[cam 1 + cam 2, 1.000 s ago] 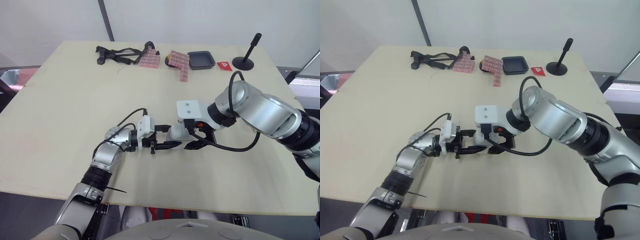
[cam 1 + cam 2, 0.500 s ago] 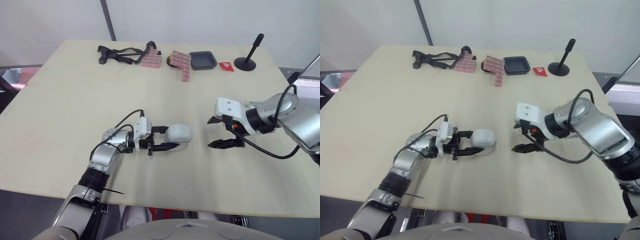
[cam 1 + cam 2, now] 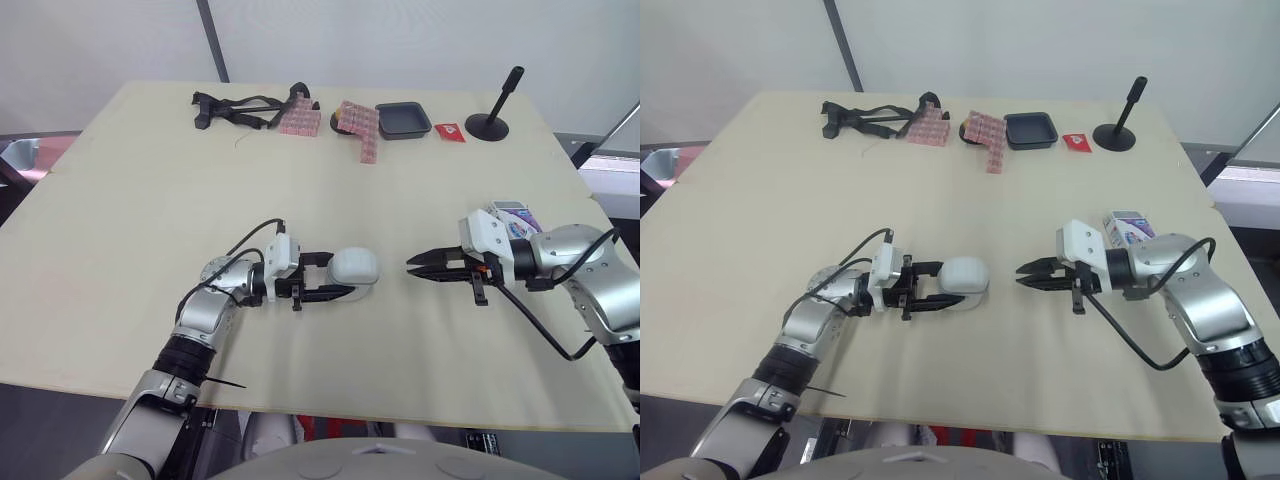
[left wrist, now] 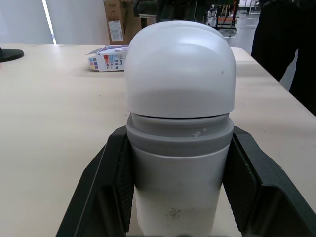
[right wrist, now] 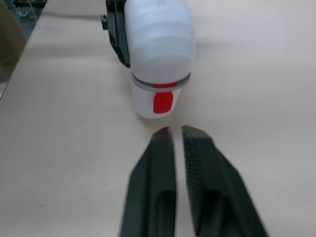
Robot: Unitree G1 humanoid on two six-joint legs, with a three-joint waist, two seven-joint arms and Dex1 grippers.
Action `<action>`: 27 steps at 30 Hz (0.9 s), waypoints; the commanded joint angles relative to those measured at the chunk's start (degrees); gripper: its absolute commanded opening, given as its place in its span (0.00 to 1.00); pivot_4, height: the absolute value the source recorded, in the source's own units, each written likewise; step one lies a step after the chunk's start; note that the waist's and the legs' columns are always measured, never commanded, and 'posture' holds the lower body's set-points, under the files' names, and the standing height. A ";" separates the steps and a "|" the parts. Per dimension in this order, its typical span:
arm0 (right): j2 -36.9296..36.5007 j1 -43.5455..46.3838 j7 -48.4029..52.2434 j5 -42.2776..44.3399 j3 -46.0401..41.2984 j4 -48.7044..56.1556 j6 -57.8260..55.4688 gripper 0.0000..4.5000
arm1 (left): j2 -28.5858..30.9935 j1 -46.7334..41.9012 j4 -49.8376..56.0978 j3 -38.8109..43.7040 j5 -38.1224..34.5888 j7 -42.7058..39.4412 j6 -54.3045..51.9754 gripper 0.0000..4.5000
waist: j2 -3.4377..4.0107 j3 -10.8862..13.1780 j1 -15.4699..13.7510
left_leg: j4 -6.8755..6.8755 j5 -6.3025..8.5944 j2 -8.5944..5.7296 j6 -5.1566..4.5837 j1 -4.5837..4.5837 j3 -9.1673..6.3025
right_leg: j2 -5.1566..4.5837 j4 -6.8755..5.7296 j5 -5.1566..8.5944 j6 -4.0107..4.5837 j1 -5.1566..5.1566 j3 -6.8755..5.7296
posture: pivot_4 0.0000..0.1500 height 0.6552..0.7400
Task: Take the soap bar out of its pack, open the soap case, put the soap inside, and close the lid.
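- The soap case (image 3: 352, 268), its lid shut, is pinched in the left claw (image 3: 340, 276) well back from the front edge of the bench (image 3: 150, 180).
- The right claw (image 3: 412, 267), pressed together and empty, is pointed at the case and kept apart from it.
- Half a second earlier the right claw was spread.

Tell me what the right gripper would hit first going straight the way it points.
Most likely the white rounded plastic soap case, its red-latch end facing the right gripper, held by the left gripper.
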State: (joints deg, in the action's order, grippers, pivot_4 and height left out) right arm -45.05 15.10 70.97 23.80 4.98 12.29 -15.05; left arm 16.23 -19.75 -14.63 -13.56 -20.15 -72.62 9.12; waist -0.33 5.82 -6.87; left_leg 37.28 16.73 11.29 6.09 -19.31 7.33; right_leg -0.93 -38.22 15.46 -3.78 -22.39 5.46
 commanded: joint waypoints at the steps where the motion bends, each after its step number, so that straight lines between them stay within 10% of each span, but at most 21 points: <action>1: 0.06 -0.48 0.10 1.02 -2.22 1.62 2.02 0.01 | 0.65 0.64 0.83 0.48 0.32 0.25 -0.39 0.43 | 0.00 0.00 0.03 | 0.00 0.00 0.00 0.00 0.00 0.00 | 0.00 0.00 0.00 0.00 0.00 -0.01 | 1.00 1.00; 27: 4.75 4.16 -2.19 0.23 2.31 4.99 0.07 0.01 | 0.69 1.04 2.53 -0.12 0.64 0.95 -1.46 0.43 | 0.00 0.00 0.45 | -0.14 0.00 -0.03 0.01 -0.01 -0.02 | -0.04 0.15 0.00 -0.01 0.01 -0.17 | 1.00 1.00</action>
State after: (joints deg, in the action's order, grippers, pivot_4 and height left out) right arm -40.39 18.15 68.83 23.75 8.05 16.62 -15.45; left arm 16.58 -18.98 -12.64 -13.56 -20.08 -71.69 7.94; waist -0.32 5.82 -6.41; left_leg 37.13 16.73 11.26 6.10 -19.32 7.31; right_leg -0.96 -38.08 15.46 -3.79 -22.38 5.29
